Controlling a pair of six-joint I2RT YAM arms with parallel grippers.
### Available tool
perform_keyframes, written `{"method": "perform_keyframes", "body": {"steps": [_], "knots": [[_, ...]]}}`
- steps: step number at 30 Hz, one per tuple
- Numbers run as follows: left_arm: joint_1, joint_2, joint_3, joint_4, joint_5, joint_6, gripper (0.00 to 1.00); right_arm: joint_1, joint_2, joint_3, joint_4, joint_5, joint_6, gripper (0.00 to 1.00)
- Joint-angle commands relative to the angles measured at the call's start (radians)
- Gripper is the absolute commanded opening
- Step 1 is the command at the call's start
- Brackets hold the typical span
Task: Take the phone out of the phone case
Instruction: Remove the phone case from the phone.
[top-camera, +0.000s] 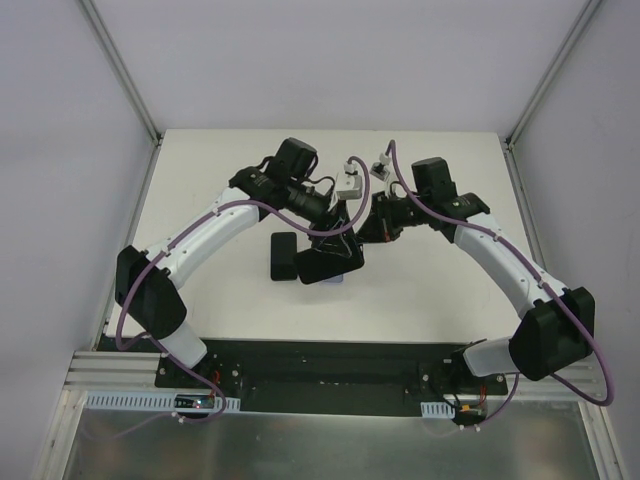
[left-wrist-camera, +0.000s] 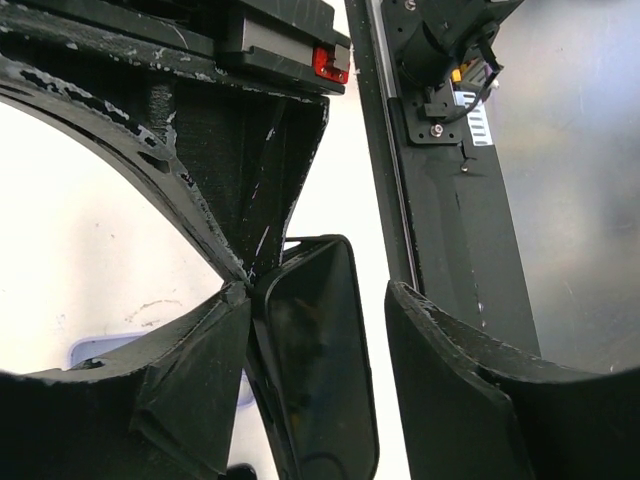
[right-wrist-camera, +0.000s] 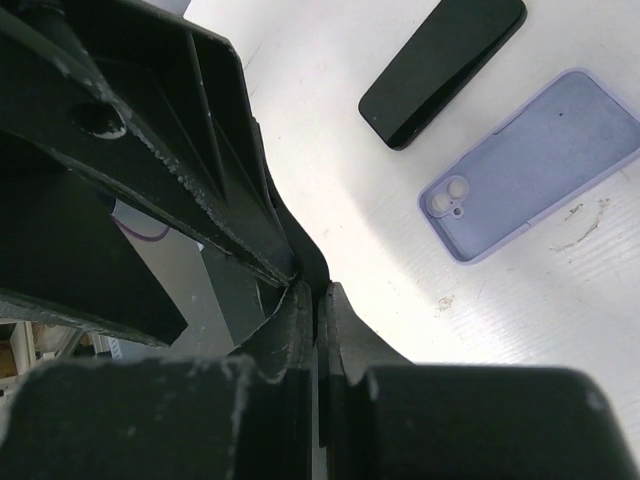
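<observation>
Top external view: the phone (top-camera: 284, 256) is held up in the air, near the centre and outside its case. The left claw (top-camera: 330, 265) hangs at the phone, which hides most of the phone case (top-camera: 336, 284), of which only a lavender sliver shows at the phone's near edge. The right claw (top-camera: 385, 228) sits further right and slightly further back, at the phone's edge; this view does not resolve the jaw state of either claw. Left wrist view: the left claw (left-wrist-camera: 318, 290) is spread wide with nothing clamped. The phone (left-wrist-camera: 320, 360), a dark glossy slab, is visible between the two fingers (left-wrist-camera: 470, 380), close to one of them. A corner of the phone case (left-wrist-camera: 100, 350) shows at lower left on the counter (left-wrist-camera: 80, 220). Right wrist view: the right claw (right-wrist-camera: 318, 300) is closed, its fingers nearly meeting, with the thin edge of the phone between them. Beyond it, another dark slab rests on the counter (right-wrist-camera: 330, 170), and the phone case (right-wrist-camera: 535, 165) lies just beside it, not touching, with its lavender interior up, hollow, and the camera cutout at its nearer end.
</observation>
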Motion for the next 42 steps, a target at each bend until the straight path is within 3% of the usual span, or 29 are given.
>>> {"method": "perform_keyframes", "body": {"steps": [1, 23, 34, 42], "knots": [[-0.018, 0.009, -0.027, -0.04, 0.053, 0.033, 0.56, -0.01, -0.056, 0.033, 0.053, -0.034, 0.026, 0.0], [-0.051, 0.081, -0.054, -0.086, 0.047, 0.069, 0.41, -0.024, -0.11, 0.01, 0.1, 0.075, 0.066, 0.0], [-0.073, 0.118, -0.068, -0.09, 0.031, 0.127, 0.29, -0.035, -0.114, 0.0, 0.105, 0.115, 0.078, 0.0], [-0.096, 0.149, -0.083, -0.09, 0.027, 0.17, 0.25, -0.073, -0.117, -0.026, 0.148, 0.137, 0.154, 0.0]]}}
